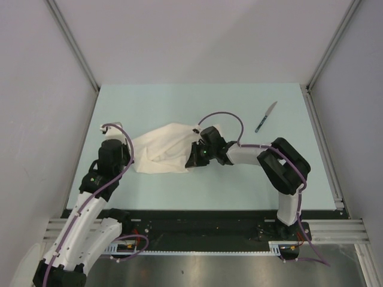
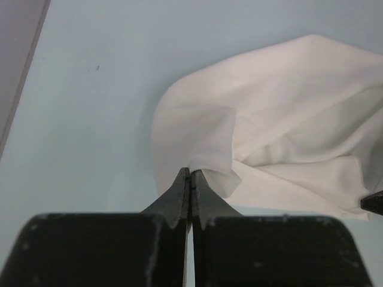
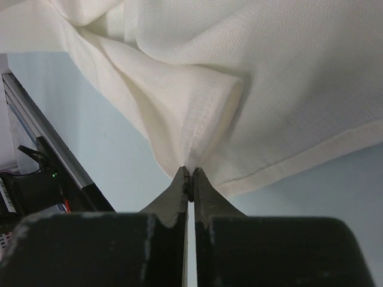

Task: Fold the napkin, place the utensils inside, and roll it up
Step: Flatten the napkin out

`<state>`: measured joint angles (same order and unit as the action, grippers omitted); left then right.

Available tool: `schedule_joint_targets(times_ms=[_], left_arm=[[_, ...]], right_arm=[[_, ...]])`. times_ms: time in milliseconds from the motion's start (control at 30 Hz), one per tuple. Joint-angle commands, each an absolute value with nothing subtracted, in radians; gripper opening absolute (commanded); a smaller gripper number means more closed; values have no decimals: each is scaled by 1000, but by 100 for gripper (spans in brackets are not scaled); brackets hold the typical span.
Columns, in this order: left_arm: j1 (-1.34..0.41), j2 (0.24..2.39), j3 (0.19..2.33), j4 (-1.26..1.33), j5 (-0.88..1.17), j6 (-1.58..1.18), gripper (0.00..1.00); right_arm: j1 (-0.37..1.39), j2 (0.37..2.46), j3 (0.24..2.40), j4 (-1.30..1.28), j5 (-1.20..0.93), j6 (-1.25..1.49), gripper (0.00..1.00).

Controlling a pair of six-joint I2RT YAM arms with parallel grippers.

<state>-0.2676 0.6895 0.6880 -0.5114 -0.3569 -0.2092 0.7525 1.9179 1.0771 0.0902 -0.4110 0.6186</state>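
Observation:
The cream napkin [image 1: 161,149] lies crumpled and bunched on the pale blue table between the two arms. My left gripper [image 1: 133,159] is shut on its left edge; the left wrist view shows the cloth [image 2: 269,119] pinched at the fingertips [image 2: 190,174]. My right gripper [image 1: 192,156] is shut on the napkin's right edge; the right wrist view shows a hemmed fold [image 3: 209,113] clamped between the tips [image 3: 191,174]. The knife [image 1: 266,116], silver blade and dark bluish handle, lies alone at the far right of the table, well away from both grippers.
Grey walls stand close on the left, right and back. A metal rail [image 1: 323,149] runs along the table's right edge. The black base rail [image 1: 197,230] lies at the near edge.

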Motion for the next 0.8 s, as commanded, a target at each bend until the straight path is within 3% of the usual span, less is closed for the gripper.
schedule_joint_targets(times_ms=[0,233,433,767], left_arm=[[-258,672,756,-506,-441,-195,0],[-258,609,974,-378,-600,-91,0],[-258,589,1221,-220,-523,26,0],[-258,672,1744,-293,-384,146,0]], right_arm=[[736,1728,1072,109,-348,578,0],[778,1315,1224,-126,56,301,0],[886,1068,1380,-150,218,79,0],[1219,1051,1750,-121,360,-311,0]])
